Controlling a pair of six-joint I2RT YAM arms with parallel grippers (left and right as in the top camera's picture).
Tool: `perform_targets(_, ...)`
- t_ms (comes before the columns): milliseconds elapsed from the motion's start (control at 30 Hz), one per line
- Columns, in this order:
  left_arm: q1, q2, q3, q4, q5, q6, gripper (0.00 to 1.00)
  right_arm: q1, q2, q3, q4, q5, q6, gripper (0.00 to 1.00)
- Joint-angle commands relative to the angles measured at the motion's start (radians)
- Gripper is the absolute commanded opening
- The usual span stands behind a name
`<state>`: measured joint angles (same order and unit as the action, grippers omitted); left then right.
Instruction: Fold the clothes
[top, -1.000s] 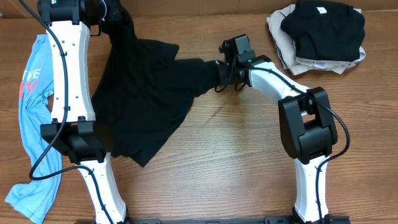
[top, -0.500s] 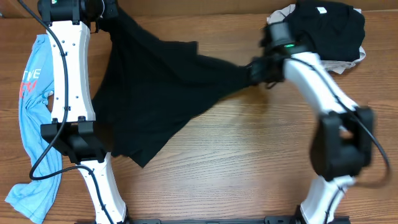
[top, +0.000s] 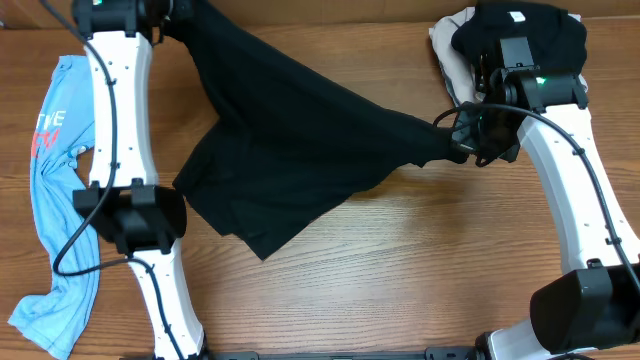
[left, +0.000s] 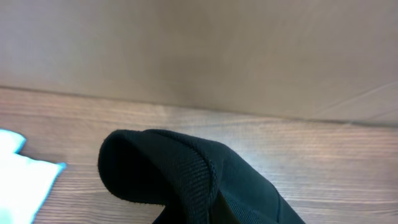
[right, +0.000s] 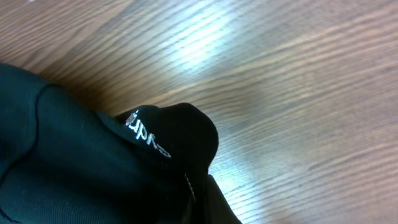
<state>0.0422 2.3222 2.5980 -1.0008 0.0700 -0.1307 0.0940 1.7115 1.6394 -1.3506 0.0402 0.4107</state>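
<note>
Since each gripper pinches one end, the black shirt (top: 300, 150) hangs stretched between the two sets of jaws, its lower part trailing on the table (top: 400, 270), probably so it can be spread flat for folding. The left gripper (top: 178, 12) is clamped on a ribbed edge and the right gripper (top: 457, 140) on a lettered fold. No container shows. A folded pile (top: 520, 50) lies just beyond the right jaws, and a blue T-shirt (top: 50, 200) lies well outside the left ones.

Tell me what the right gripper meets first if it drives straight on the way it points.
The black shirt it grips; the right gripper points left along it. Beyond the cloth, probably the wooden table, though depth is unclear.
</note>
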Motion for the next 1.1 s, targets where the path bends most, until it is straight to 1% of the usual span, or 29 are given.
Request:
perform_targets(0,-0.031,0.119,0.017,0.007,0.0,0.012,0.04,-0.013,-0.002,-0.037,0.005,0.065,0.048,0.04)
perform_targets(67,-0.043,0.16,0.017,0.007,0.001,0.013,0.04,-0.027,-0.002,-0.055,0.025,0.064,0.048,0.04)
perform_targets(100,-0.049,0.18,0.017,0.007,0.001,0.016,0.14,-0.036,-0.002,-0.065,0.044,0.064,0.047,0.04)
perform_targets(133,-0.052,0.193,0.017,0.007,0.001,0.023,0.31,-0.045,-0.002,-0.07,0.061,0.064,0.046,0.04)
perform_targets(200,-0.056,0.208,0.017,0.004,0.001,0.023,0.7,-0.06,0.0,-0.071,0.1,0.063,0.027,0.06)
perform_targets(233,-0.056,0.208,0.017,-0.001,0.001,0.023,0.84,-0.065,0.0,-0.071,0.125,0.063,0.018,0.07)
perform_targets(267,-0.056,0.203,0.018,-0.007,0.001,0.024,0.96,-0.068,0.0,-0.071,0.142,0.058,0.006,0.07)
perform_targets(300,-0.056,0.194,0.019,-0.018,0.002,0.027,1.0,-0.071,0.0,-0.071,0.158,0.055,0.001,0.08)
perform_targets(400,-0.056,0.128,0.032,-0.122,0.004,0.03,1.0,-0.075,0.0,-0.071,0.181,0.052,0.001,0.08)
perform_targets(500,-0.061,0.033,0.032,-0.232,0.041,0.031,1.0,-0.075,0.001,-0.071,0.187,0.046,0.002,0.09)
perform_targets(600,-0.077,-0.058,0.032,-0.375,0.065,0.032,1.0,-0.075,0.001,-0.071,0.192,0.044,0.002,0.1)
perform_targets(667,-0.095,-0.109,0.032,-0.491,0.068,0.08,1.0,-0.075,0.001,-0.071,0.195,0.032,0.002,0.11)
perform_targets(733,-0.117,-0.137,0.032,-0.594,0.072,0.163,1.0,-0.075,0.001,-0.071,0.195,0.021,0.001,0.11)
perform_targets(800,-0.136,-0.15,0.032,-0.686,0.055,0.204,1.0,-0.075,0.001,-0.071,0.195,0.018,0.001,0.12)
perform_targets(867,-0.148,-0.172,0.002,-0.689,0.047,0.193,1.0,-0.075,0.001,-0.071,0.194,0.018,0.001,0.12)
perform_targets(1000,-0.167,-0.214,-0.061,-0.689,0.134,0.183,1.0,-0.075,0.001,-0.071,0.185,-0.008,-0.015,0.12)
perform_targets(1067,-0.188,-0.249,-0.137,-0.689,0.125,0.184,1.0,-0.075,0.001,-0.071,0.184,-0.02,-0.024,0.12)
